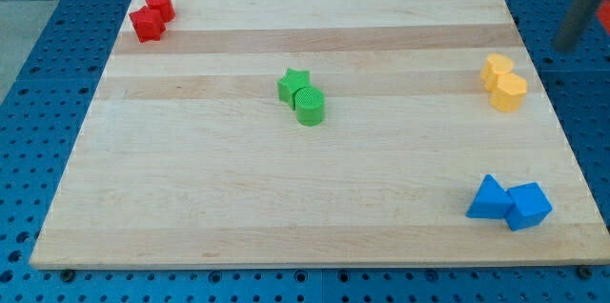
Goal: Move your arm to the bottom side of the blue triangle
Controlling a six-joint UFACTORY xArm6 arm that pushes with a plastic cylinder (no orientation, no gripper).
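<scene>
The blue triangle [488, 199] lies near the bottom right corner of the wooden board [238, 208], touching a blue cube [528, 206] on its right. My rod shows as a dark blurred bar at the view's top right, and my tip [565, 48] is past the board's right edge. It is far above the blue triangle and up and to the right of the yellow blocks, touching no block.
Two yellow blocks [497, 70] [509, 92] sit together at the right edge. A green star [294, 84] and a green cylinder [310, 107] touch near the middle. A red cylinder [159, 5] and another red block [147, 25] sit at the top left corner.
</scene>
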